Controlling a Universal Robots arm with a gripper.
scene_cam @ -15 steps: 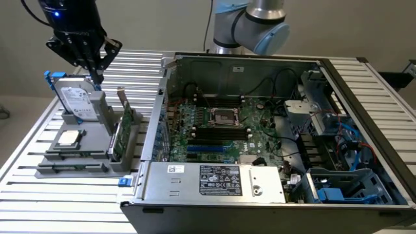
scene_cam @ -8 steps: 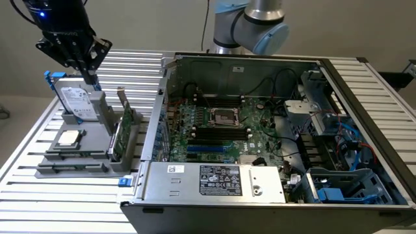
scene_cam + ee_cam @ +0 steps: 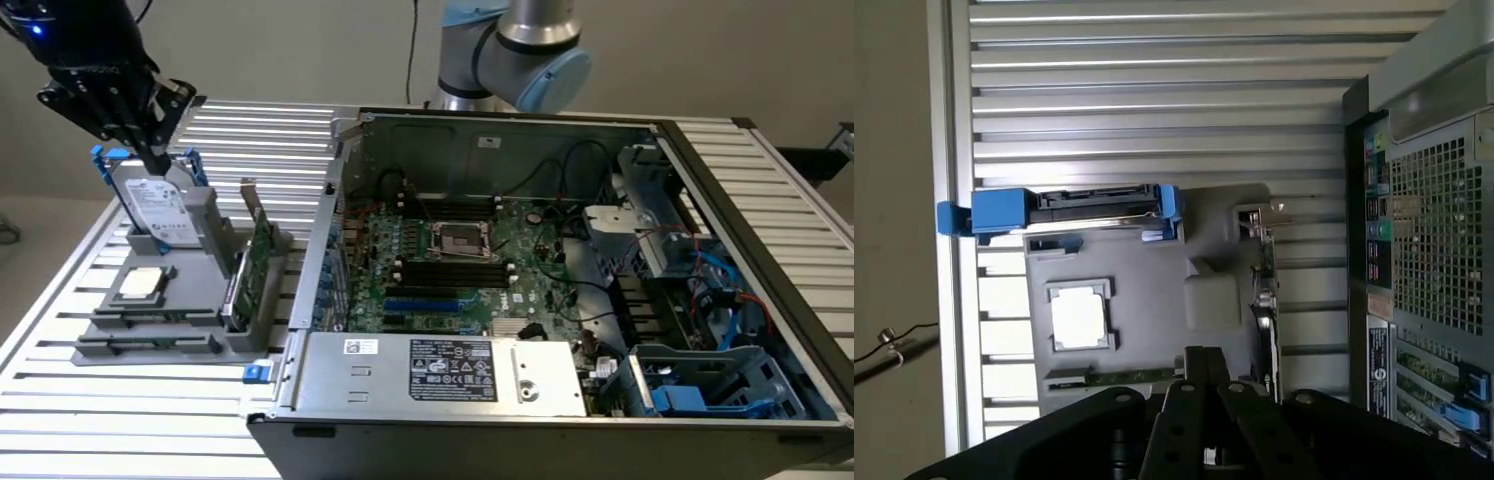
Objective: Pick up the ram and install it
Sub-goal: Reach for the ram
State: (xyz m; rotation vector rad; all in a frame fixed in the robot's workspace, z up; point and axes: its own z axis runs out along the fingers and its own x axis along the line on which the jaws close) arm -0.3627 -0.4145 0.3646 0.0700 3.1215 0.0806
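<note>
- While the gripper (image 3: 159, 160) hovers over the grey holder, jaws together and empty, the ram (image 3: 1116, 376) lies untouched.
- A good grasp, I'd say, needs the jaws parted and squared across its thin edges.

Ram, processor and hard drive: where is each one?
ram (image 3: 1122, 376), wrist view, middle of its green edge
processor (image 3: 144, 284), exterior view, centre of its silver top
hard drive (image 3: 152, 208), exterior view, its labelled face

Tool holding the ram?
No, the ram lies in its slot in the grey holder beside the processor; the tool is over the holder.
</note>
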